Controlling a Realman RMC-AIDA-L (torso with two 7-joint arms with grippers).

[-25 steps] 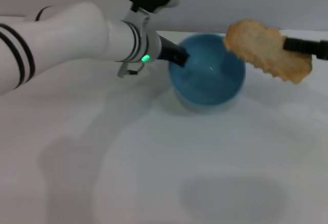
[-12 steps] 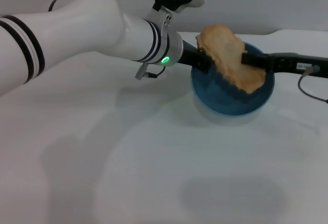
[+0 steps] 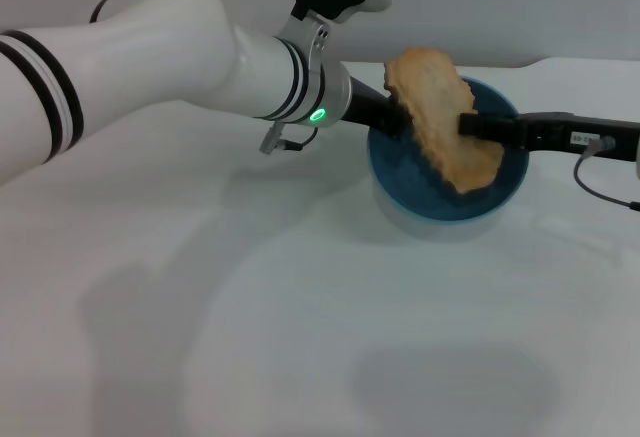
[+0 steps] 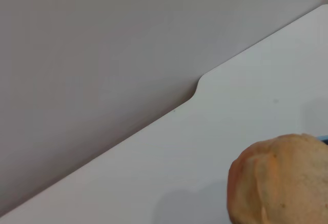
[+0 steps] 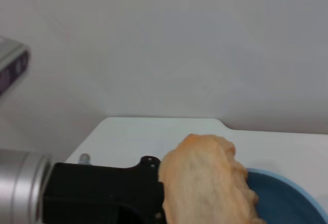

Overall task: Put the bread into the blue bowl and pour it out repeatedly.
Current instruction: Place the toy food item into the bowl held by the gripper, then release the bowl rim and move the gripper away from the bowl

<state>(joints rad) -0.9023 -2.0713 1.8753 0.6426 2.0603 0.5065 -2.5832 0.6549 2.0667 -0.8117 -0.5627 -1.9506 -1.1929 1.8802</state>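
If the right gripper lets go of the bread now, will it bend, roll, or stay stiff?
The bread is held near the middle of one long side by the right gripper and keeps its shape without sagging, so it is probably stiff and light. Being long and flattish, it should drop into the blue bowl and lean on the wall, not roll.

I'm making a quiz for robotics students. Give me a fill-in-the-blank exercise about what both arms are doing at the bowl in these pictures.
1. The bread is held by the ____ gripper.
2. The left gripper is at the rim of the ____ bowl.
3. The bread hangs tilted directly over the ____.
4. The bowl stands on a ____ table.

Missing words: right; blue; bowl; white
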